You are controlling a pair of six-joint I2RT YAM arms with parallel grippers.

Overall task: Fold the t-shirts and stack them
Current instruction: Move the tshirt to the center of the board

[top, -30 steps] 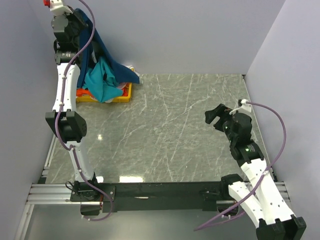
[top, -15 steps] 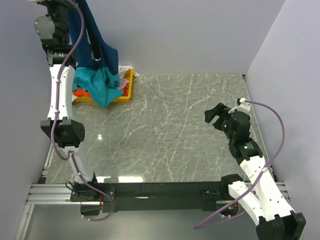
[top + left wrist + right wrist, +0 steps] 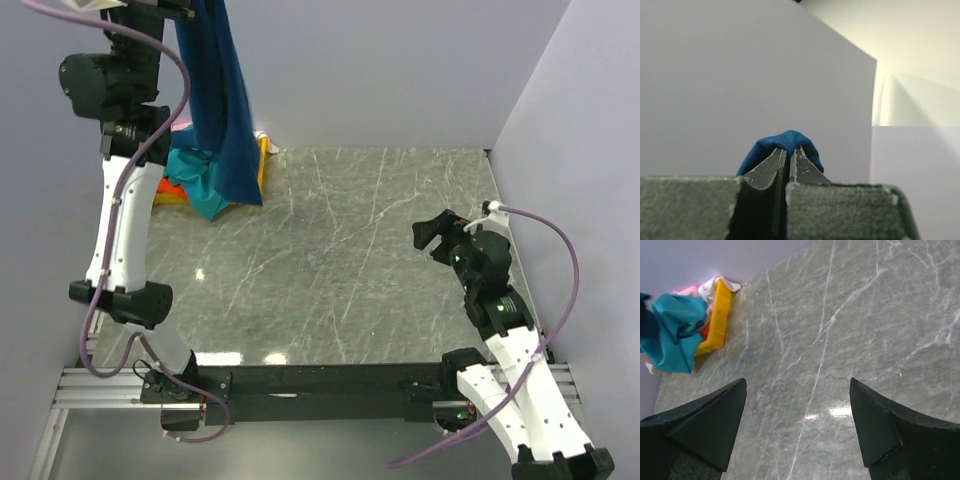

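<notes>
the navy shirt (image 3: 222,100) hangs at the upper left of the frame, pinched in the closed jaws of the left gripper (image 3: 789,154), its lower edge by the teal shirt (image 3: 192,172) at the yellow tray (image 3: 720,315). the right gripper (image 3: 797,390) hovers at right, jaws wide apart.

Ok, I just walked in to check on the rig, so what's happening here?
The left claw is shut on the navy t-shirt and holds it high, so it hangs over the far left corner of the table. The teal t-shirt and others lie bunched in the yellow tray there. The right claw is open and empty above the table's right side. Nothing is folded or stacked yet.
</notes>
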